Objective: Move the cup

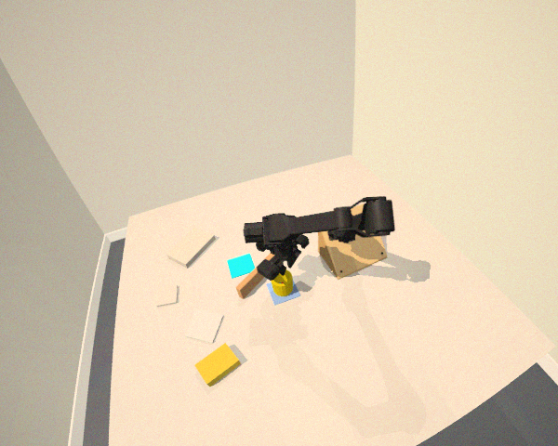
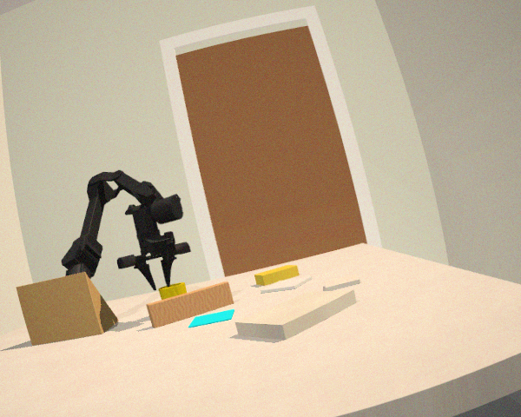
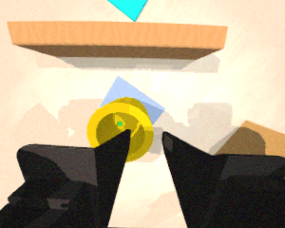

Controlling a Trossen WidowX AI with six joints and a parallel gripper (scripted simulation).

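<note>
— Where is the yellow cup [image 1: 283,283] right now?

— It stands upright on the pale blue pad [image 3: 133,97], just on the near side of the wooden bar [image 2: 189,304] as the wrist camera sees it. The cyan pad [image 1: 241,265], presumably the destination, lies on the far side of that bar.

— And the gripper [image 3: 143,142]?

— It hangs point-down just above the cup. The fingers are partly spread, at a middling gap, and nothing is pinched between them. In the wrist view one fingertip [image 3: 123,140] overlaps the cup's rim while the other sits outside the wall, beside the cup.

— Why that stance rather than wide around the whole cup?

— My guess is it means to straddle the wall, one finger inside and one outside, and clamp on the rim. A gap that size suits a thin wall, not the full width of the cup.

— Any marbles visible?

— A small green dot [image 3: 119,123] shows at the bottom of the cup; I take it for a marble. I cannot tell whether there are more.

— Why does the bar matter?

— It lies between the two pads, so the cup would likely have to be lifted over it, kept level, to keep the marbles in.
</note>
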